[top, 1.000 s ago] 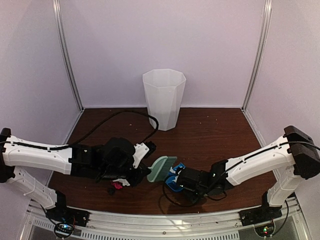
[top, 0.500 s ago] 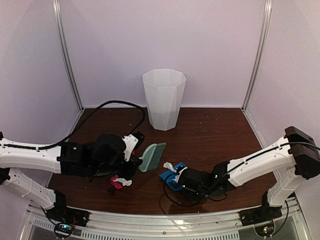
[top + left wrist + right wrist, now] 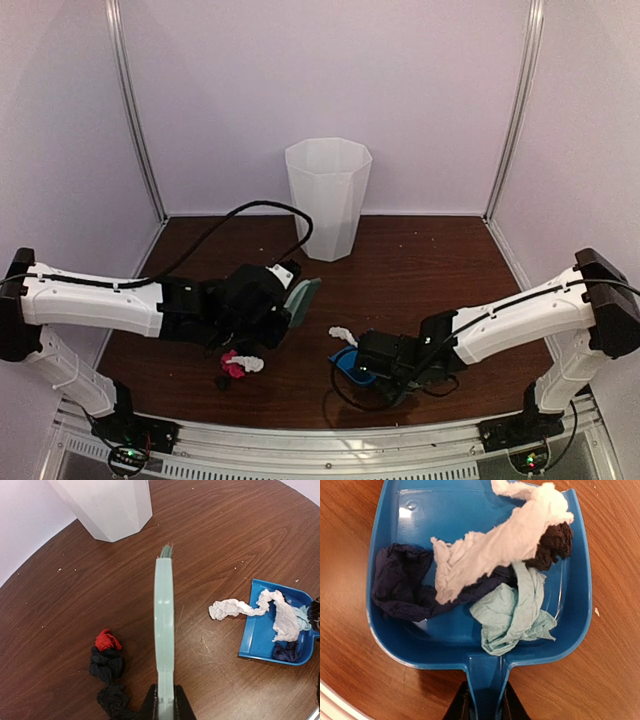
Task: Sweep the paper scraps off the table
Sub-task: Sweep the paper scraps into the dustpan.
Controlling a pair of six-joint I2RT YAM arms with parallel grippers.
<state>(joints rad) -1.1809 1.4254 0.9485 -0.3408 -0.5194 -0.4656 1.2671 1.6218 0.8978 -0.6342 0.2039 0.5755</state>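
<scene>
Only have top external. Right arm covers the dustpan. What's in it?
Observer: Right wrist shows four pieces in the dustpan: a white strip, a navy wad, a pale green wad and a dark wad.
Operator: White bit outside the pan, loose?
Observer: No. In left wrist it looks like the same white strip, running from the table over the open lip into the pan.
Operator: Handle gripped?
Observer: Yes, the right tool is closed on the dustpan's handle.
</scene>
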